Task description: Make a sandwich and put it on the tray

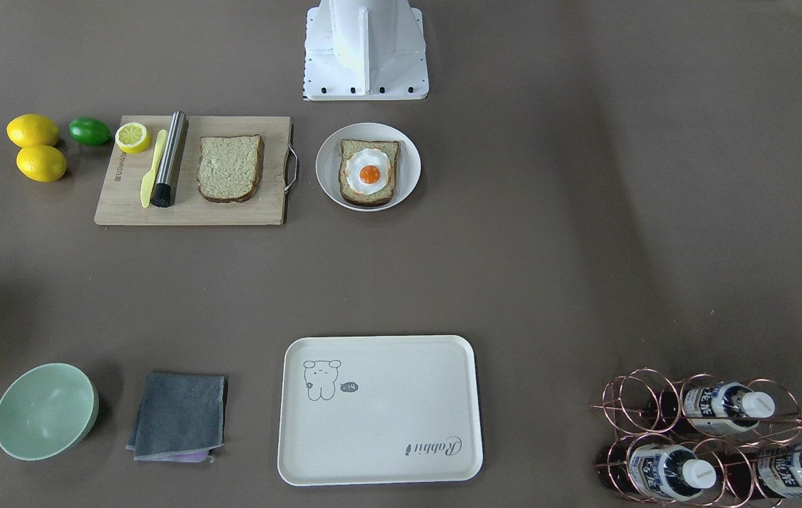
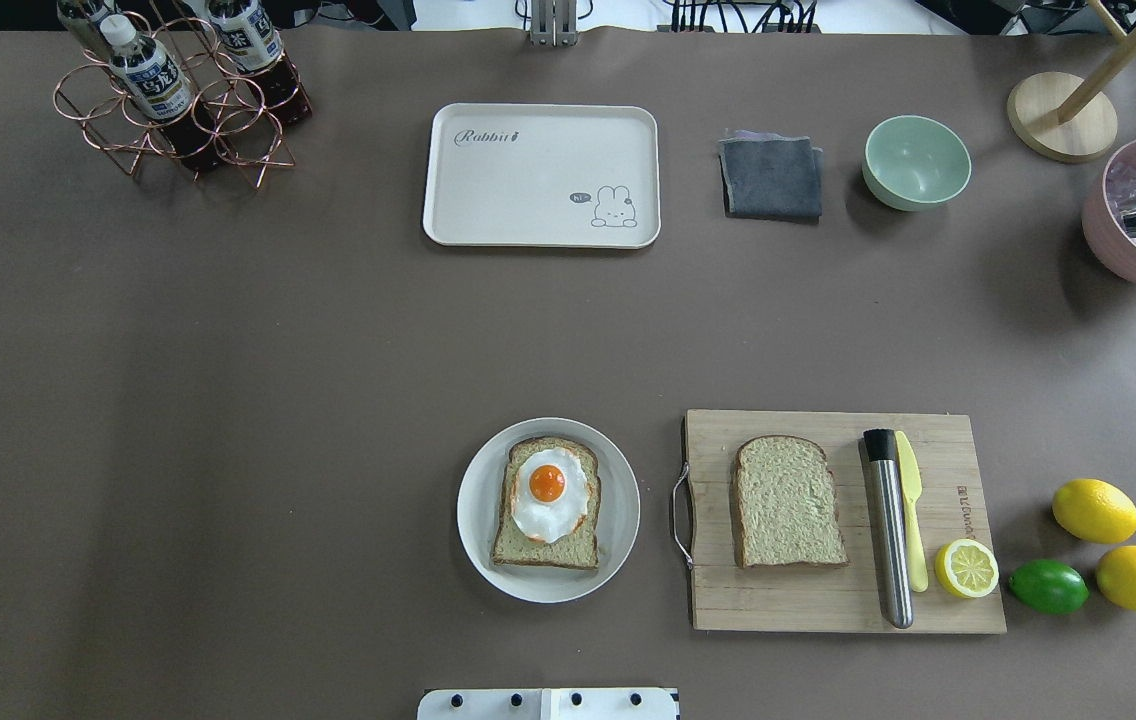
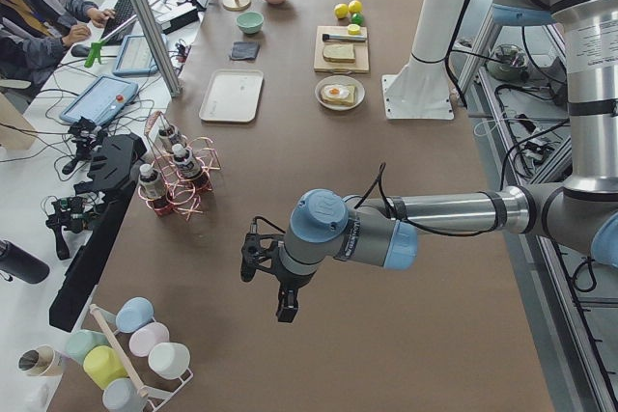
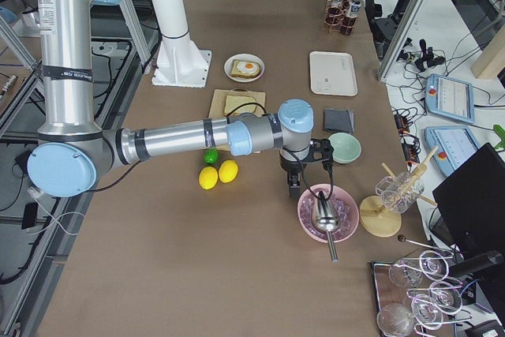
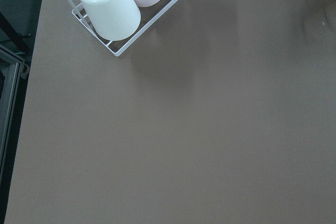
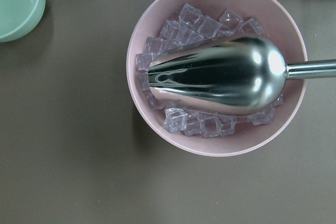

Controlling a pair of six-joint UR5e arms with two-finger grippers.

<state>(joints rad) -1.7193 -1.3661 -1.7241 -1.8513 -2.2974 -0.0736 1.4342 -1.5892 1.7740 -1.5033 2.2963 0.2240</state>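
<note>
One bread slice (image 2: 546, 545) lies on the round white plate (image 2: 473, 500) with the fried egg (image 2: 548, 492) on top. The second bread slice (image 2: 788, 502) lies bare on the bamboo board (image 2: 828, 600). The cream tray (image 2: 540, 175) with "Rabbit" script stands empty at the table's far side. My left gripper (image 3: 270, 287) hangs over the table's left end, far from the food. My right gripper (image 4: 308, 171) hangs at the right end beside the pink ice bowl (image 4: 327, 212). I cannot tell whether either is open or shut. Neither shows in the overhead view.
On the board lie a steel tube (image 2: 888, 530), a yellow knife (image 2: 911, 510) and a lemon half (image 2: 966, 569). Two lemons (image 2: 1094, 510) and a lime (image 2: 1048, 586) lie right of it. A grey cloth (image 2: 771, 178), green bowl (image 2: 916, 162) and bottle rack (image 2: 178, 95) stand along the far side.
</note>
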